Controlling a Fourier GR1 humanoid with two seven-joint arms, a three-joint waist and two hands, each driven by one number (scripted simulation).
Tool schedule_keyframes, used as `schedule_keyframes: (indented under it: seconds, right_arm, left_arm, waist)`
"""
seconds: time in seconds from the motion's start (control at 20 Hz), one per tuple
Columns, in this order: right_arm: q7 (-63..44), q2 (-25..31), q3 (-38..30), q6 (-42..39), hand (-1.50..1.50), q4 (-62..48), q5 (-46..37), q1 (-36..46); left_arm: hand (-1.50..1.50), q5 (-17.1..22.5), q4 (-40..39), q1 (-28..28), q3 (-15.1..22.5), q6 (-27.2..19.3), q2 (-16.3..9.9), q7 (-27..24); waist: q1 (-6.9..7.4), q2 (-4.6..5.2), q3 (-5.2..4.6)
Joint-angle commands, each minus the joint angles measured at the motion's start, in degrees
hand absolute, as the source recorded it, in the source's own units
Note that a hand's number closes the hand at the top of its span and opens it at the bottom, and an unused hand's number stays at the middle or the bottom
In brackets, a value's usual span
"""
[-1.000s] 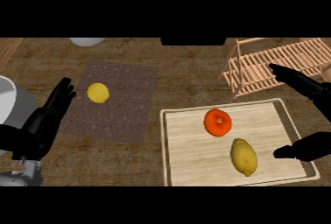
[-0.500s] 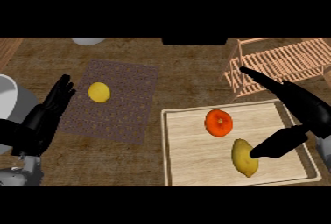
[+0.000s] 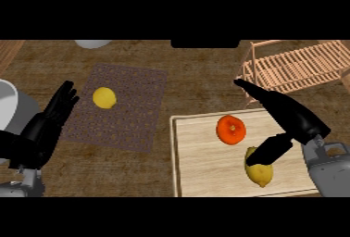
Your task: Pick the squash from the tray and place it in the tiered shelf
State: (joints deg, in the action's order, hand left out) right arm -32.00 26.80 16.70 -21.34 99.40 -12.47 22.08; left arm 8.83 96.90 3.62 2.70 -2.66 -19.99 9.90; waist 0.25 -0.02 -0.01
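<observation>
Head view | squash: yellow, oval, lying on tray near its front right | right hand: fingers straight, thumb above squash | left hand: open, resting at left edge

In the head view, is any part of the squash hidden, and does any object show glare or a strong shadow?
Head view: the right hand covers the upper end of the yellow squash on the tray; the lower end shows fully. No glare shows on the orange fruit or the lemon; the light looks even, and no strong shadows fall on the counter.
</observation>
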Motion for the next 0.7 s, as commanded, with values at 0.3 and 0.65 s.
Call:
schedule_keyframes:
  seconds: [0.3, 0.65]
  right_arm:
    - [-6.11, -5.58, 4.12, -7.84, -1.5, -3.4, -3.72, 0.19]
    - [-7.29, -6.96, 3.76, -10.94, -1.5, -2.85, -10.1, -0.45]
  left_arm:
    - [0.0, -2.3, 0.81, 0.15, -0.91, 0.57, 2.29, 0.82]
    - [0.0, -5.48, -0.24, 0.66, -0.4, 0.43, 5.26, 0.63]
  waist:
    - [-0.03, -0.02, 0.01]
    - [-0.25, -0.03, 0.01]
